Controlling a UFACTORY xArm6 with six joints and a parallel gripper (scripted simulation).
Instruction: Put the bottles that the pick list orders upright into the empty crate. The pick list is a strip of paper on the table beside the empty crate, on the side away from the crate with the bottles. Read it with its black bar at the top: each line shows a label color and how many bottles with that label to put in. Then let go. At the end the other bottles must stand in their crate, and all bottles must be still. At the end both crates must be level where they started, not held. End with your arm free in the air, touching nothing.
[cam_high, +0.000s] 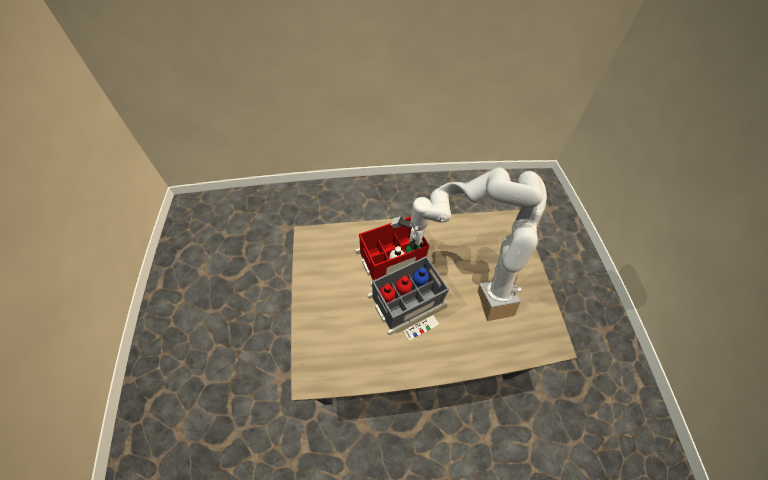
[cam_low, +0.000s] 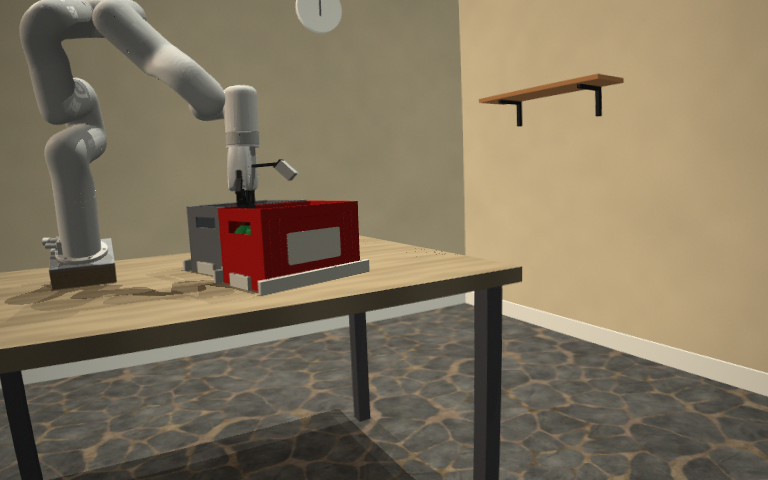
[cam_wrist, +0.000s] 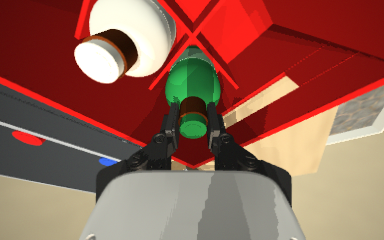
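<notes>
My gripper (cam_wrist: 193, 112) reaches down into the red crate (cam_high: 391, 247) and is shut on the neck of the green bottle (cam_wrist: 192, 90), which stands upright in a near corner cell. The gripper also shows in the top view (cam_high: 415, 242) and above the crate rim in the exterior view (cam_low: 244, 196). A white bottle (cam_wrist: 127, 44) stands in the cell beside it. The grey crate (cam_high: 408, 293) holds two red bottles (cam_high: 387, 291) (cam_high: 403, 283) and a blue bottle (cam_high: 420, 275) in its back row. The pick list (cam_high: 419, 328) lies on the table at the grey crate's front.
The arm's base (cam_high: 498, 300) stands on the table to the right of the crates. The two crates stand side by side, touching. A wall shelf (cam_low: 550, 88) hangs far off to the right.
</notes>
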